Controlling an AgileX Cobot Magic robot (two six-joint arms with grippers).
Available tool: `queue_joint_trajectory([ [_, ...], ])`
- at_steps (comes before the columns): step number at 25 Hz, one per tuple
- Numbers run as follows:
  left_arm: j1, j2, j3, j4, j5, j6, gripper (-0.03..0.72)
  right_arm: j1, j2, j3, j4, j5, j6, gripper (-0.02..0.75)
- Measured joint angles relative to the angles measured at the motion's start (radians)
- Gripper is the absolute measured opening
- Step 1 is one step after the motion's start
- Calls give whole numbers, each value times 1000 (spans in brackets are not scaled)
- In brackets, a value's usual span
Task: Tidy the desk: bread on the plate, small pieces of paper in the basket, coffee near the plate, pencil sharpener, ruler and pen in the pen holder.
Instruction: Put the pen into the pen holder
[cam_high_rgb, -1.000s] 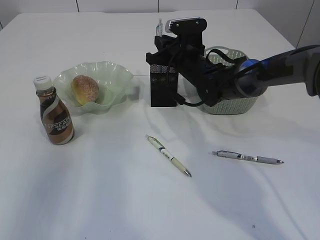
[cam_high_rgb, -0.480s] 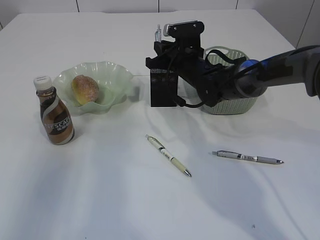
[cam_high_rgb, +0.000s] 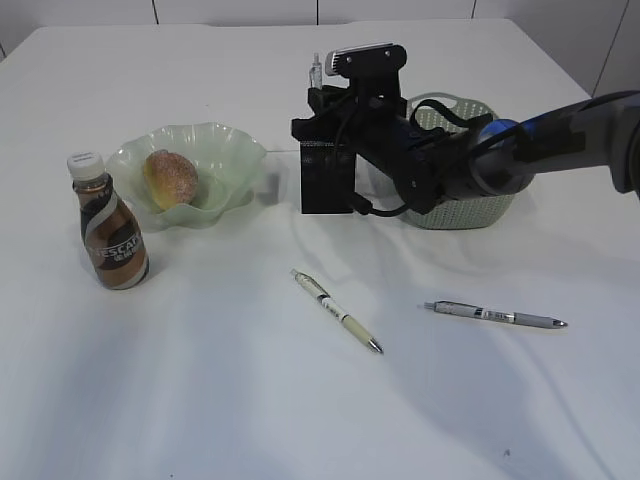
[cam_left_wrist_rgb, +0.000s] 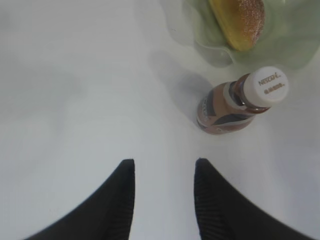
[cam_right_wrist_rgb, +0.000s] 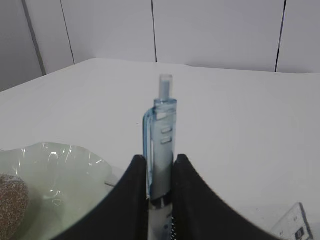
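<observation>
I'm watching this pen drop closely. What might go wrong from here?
1. The right claw grips the blue pen around its middle, upright over the pen holder. Released off-centre, it may catch the rim and fall onto the desk.
2. The arm crowds the holder and the basket; pulling back could knock either.
3. The holder stands close to the plate, so if it tips it may strike the plate.

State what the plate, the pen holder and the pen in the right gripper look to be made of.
Plate: pale green translucent glass or clear plastic, glossy, with highlights on its wavy rim.
Pen holder: black, matte, likely metal mesh, judging by the fine grid on its side.
Pen in the right gripper: clear bluish plastic; its inside shows through the barrel.
</observation>
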Motion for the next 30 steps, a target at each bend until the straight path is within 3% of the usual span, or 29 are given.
queue_joint_trajectory([
  [6,0,0,0,-2,0,0,275,0,0,0,-2,7,0,145],
  [7,0,0,0,-2,0,0,275,0,0,0,-2,7,0,209],
  [11,0,0,0,-2,0,0,275,0,0,0,-2,7,9,331],
  [14,0,0,0,-2,0,0,275,0,0,0,-2,7,16,365],
  [24,0,0,0,-4,-2,0,275,0,-93,0,-48,9,22,375],
  [30,0,0,0,-14,-2,0,275,0,-162,0,-57,105,22,375],
])
